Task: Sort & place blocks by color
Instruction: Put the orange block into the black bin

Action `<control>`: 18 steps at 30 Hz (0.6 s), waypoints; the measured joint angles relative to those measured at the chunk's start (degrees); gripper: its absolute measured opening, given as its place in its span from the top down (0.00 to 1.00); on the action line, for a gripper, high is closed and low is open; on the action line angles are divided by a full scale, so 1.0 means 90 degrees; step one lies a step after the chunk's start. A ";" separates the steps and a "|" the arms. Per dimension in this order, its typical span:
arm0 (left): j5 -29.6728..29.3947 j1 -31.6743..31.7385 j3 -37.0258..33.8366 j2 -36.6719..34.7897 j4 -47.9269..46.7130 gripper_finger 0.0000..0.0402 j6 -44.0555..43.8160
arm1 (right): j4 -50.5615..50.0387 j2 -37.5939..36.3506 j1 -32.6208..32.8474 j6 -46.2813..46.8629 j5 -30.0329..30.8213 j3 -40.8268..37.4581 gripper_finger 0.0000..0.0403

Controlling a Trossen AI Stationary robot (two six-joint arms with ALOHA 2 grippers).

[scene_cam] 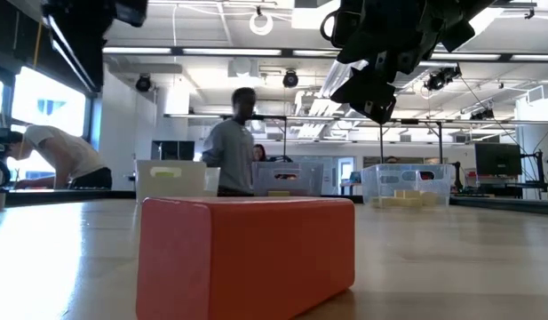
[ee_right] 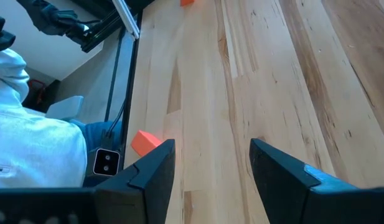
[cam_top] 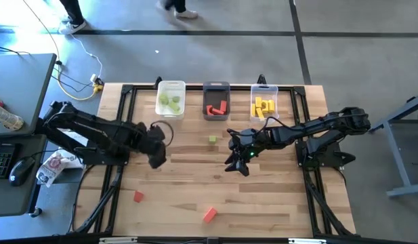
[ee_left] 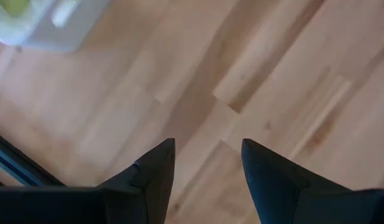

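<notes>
Both grippers hang open above the wooden table and hold nothing. My left gripper [cam_top: 156, 156] [ee_left: 207, 165] is left of centre, just in front of the white bin [cam_top: 171, 99], which holds green blocks. My right gripper [cam_top: 234, 163] [ee_right: 210, 168] is right of centre. One green block [cam_top: 213, 139] lies flat on the table between the two grippers. A red block [cam_top: 138, 196] [ee_right: 145, 142] lies near the front left. Another red block [cam_top: 209, 215] [scene_cam: 247, 253] lies at the front edge. The dark grey bin [cam_top: 216, 102] holds red blocks, and the clear bin [cam_top: 264, 103] holds yellow ones.
The three bins stand in a row along the table's far edge. A black frame [cam_top: 120, 122] runs along the left, right and far sides. Bare wood lies between the grippers and the front edge. People [scene_cam: 234, 147] are in the room beyond the table.
</notes>
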 joint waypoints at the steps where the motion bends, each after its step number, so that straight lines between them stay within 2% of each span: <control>1: 0.0000 -0.0141 -0.0028 0.0000 0.0000 0.58 -0.0232 | 0.0000 0.0000 0.0000 0.0000 0.0000 0.0000 0.52; 18: -0.0038 -0.2508 -0.0068 0.0020 -0.0005 0.58 -0.4359 | -0.0018 0.0000 0.0000 -0.0002 0.0000 0.0000 0.52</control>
